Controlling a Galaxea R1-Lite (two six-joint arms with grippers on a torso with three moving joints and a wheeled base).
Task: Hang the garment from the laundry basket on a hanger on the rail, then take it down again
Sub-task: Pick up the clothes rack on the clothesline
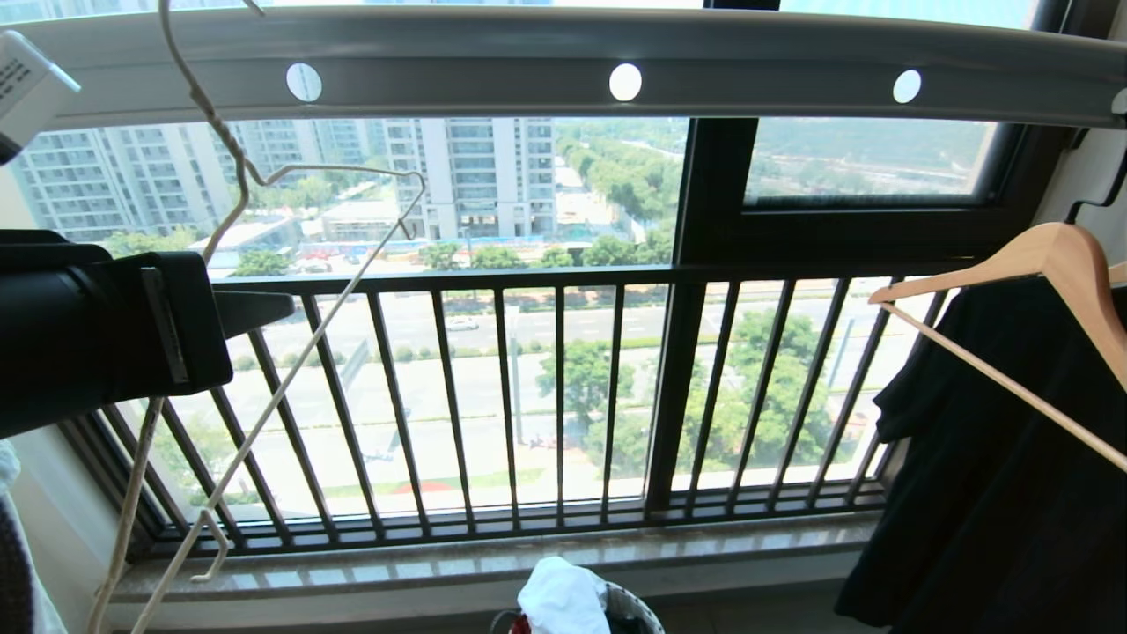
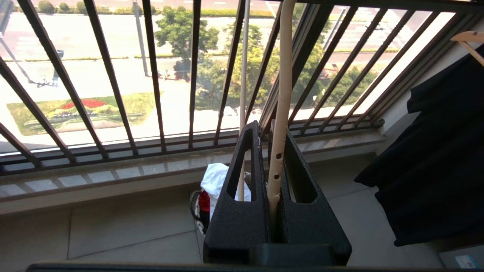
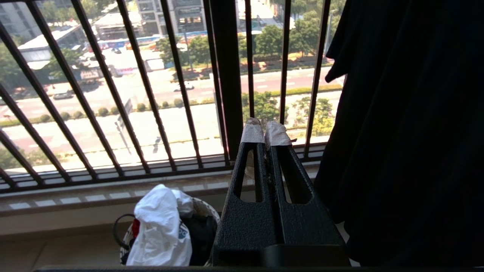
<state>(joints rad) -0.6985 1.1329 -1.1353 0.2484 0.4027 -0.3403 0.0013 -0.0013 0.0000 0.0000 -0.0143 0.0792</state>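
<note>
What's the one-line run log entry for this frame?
left gripper: shut on hanger, hook at rail | right gripper: shut, idle | garment: in laundry basket

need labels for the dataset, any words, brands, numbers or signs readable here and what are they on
None can be read.
White garment: a bit of blue print shows, lettering too crumpled to read.
White box at the end of the rail: dark markings, too blurred.
Label on a box on the floor: too small.
</note>
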